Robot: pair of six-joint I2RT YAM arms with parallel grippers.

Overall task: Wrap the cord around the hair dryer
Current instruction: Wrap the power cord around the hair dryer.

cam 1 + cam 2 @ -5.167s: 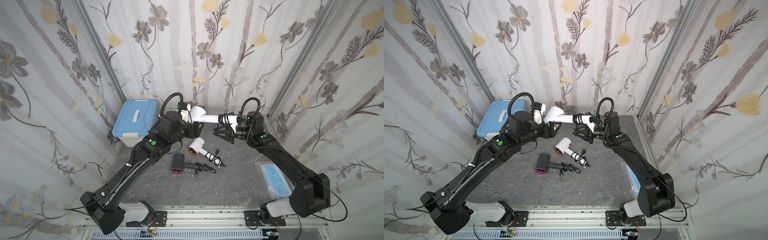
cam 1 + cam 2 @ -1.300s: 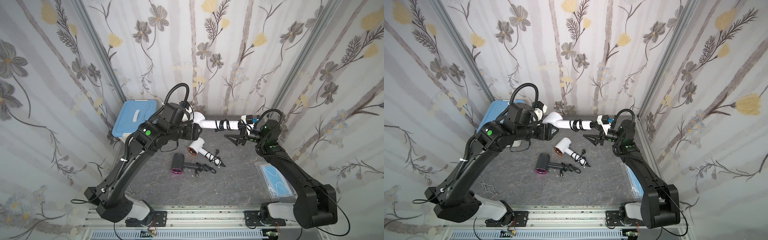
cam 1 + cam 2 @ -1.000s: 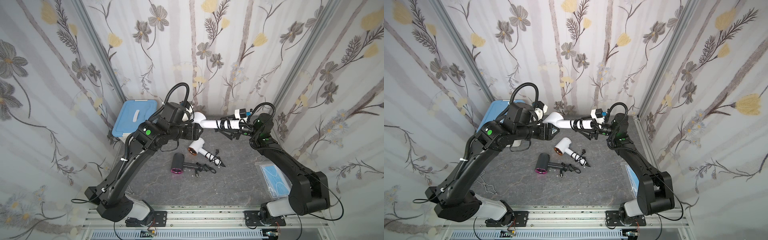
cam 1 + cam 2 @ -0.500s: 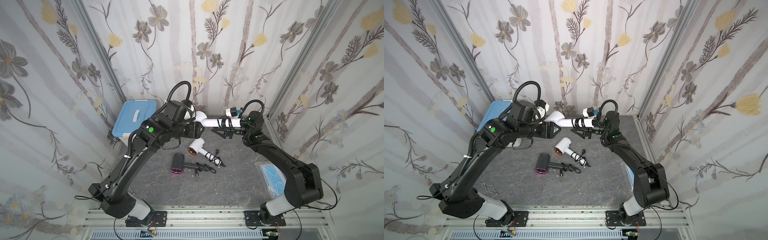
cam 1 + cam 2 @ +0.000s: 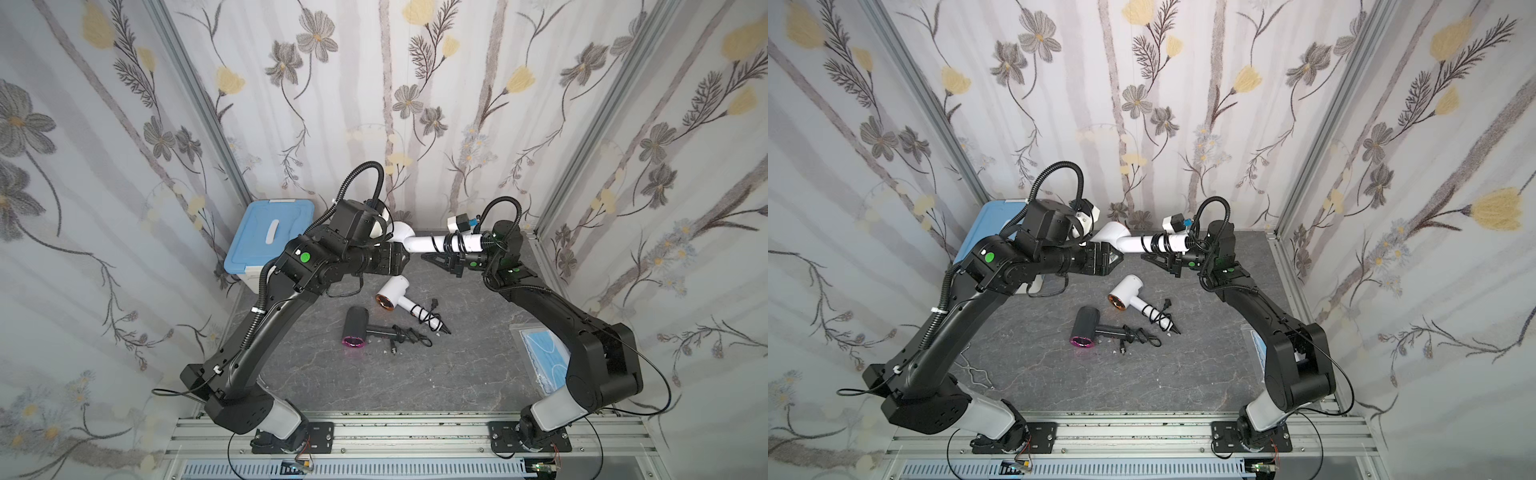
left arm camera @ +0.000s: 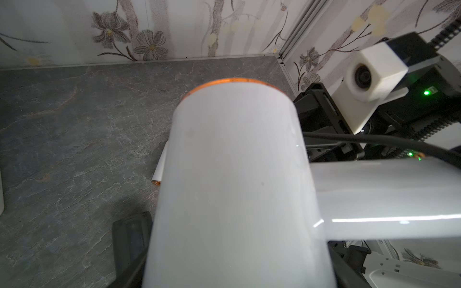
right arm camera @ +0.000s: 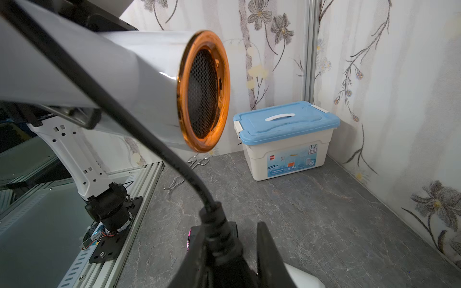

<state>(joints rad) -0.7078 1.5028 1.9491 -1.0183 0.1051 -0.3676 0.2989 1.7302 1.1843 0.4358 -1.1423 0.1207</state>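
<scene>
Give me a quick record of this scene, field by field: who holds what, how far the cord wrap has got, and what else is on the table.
left gripper: jaws closed on the barrel of the raised white hair dryer
right gripper: jaws around the plug; firm grip unclear
cord: a few turns round the handle, the rest runs to the plug
on table: second white dryer, black dryer, cords bundled at their handles
also: blue-lidded box, mask pack

We see a white plastic storage box with a blue lid (image 5: 266, 237) in the grey stone-look tabletop's (image 5: 374, 382) far left corner, a pack of blue face masks (image 5: 544, 361) at its right edge, and metal scissors (image 7: 199, 163) front left.
</scene>
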